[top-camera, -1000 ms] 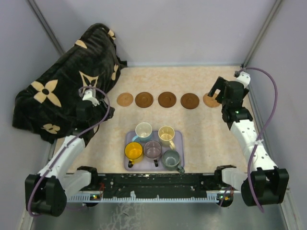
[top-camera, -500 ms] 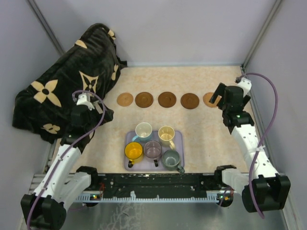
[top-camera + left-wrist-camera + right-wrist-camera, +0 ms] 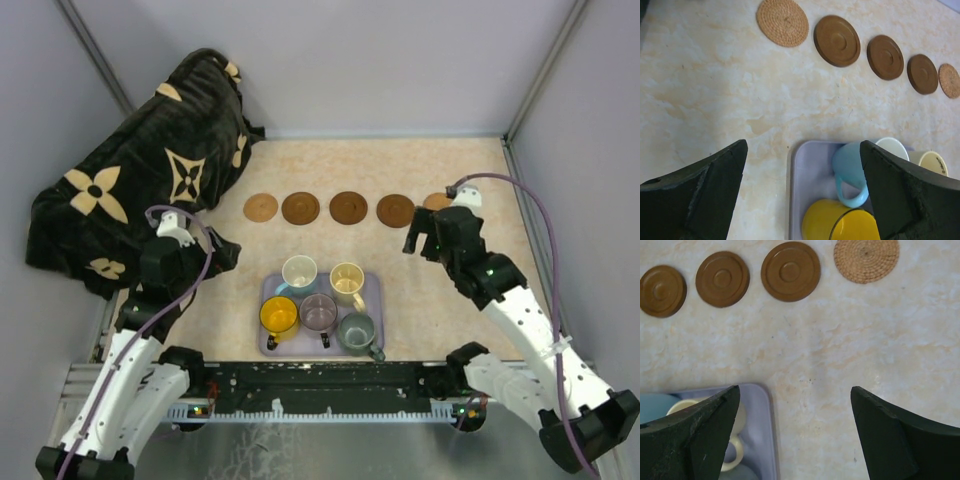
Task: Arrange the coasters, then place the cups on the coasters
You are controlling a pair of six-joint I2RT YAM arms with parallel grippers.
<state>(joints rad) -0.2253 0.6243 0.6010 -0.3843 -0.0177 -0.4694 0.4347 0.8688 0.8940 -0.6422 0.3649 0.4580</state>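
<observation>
Five coasters lie in a row across the far half of the table: a tan one (image 3: 261, 208), three dark ones (image 3: 300, 208) (image 3: 349, 208) (image 3: 396, 210), and a tan one (image 3: 437, 201) half hidden behind my right arm. Five cups stand in the lavender tray (image 3: 372, 290): white-blue (image 3: 299, 272), cream (image 3: 346, 279), yellow (image 3: 279, 315), mauve (image 3: 319, 312), grey-green (image 3: 356, 331). My left gripper (image 3: 802, 150) is open over bare table left of the tray, pointing toward the blue cup (image 3: 852, 167) and yellow cup (image 3: 840, 222). My right gripper (image 3: 794, 390) is open and empty over bare table beside the tray's right edge (image 3: 762, 435).
A black blanket with tan flower patterns (image 3: 130, 180) is heaped at the far left, close to my left arm. Grey walls enclose the table on three sides. A black rail (image 3: 320, 378) runs along the near edge between the arm bases.
The left gripper opened wide and drew back from the blanket toward the tray. The right arm left the far-right coaster and swung left and nearer, its gripper staying open.
</observation>
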